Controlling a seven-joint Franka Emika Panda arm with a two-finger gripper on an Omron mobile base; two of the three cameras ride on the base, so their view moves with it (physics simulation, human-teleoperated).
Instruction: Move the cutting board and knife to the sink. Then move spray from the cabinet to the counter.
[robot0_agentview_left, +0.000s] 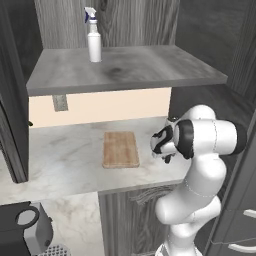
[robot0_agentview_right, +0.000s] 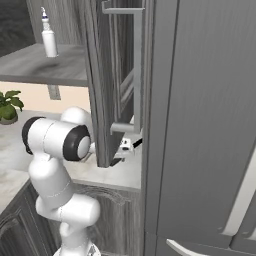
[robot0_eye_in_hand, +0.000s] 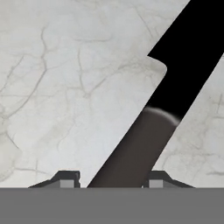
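In the hand view the black knife (robot0_eye_in_hand: 131, 153) lies slanted on the pale marbled counter (robot0_eye_in_hand: 65, 87), its blade (robot0_eye_in_hand: 188, 65) pointing to the upper right. My gripper (robot0_eye_in_hand: 114, 177) is open around the knife's handle, one fingertip (robot0_eye_in_hand: 70, 177) at each side. The right base view has the gripper (robot0_agentview_right: 125, 145) low over the counter (robot0_agentview_right: 125, 172) behind the open cabinet door. The light-brown cutting board (robot0_agentview_left: 120, 149) lies flat on the counter (robot0_agentview_left: 65, 160), left of my arm. On the grey cabinet shelf (robot0_agentview_left: 150, 67) stands the white spray (robot0_agentview_left: 93, 40) (robot0_agentview_right: 48, 37). The sink is out of view.
The tall dark cabinet door (robot0_agentview_right: 107, 75) stands open just left of the gripper. A high grey panel (robot0_agentview_right: 200, 125) closes off the right side. A potted plant (robot0_agentview_right: 7, 107) sits at the counter's far left, a wall outlet (robot0_agentview_left: 60, 102) is on the backsplash, and a dark appliance (robot0_agentview_left: 25, 230) stands below.
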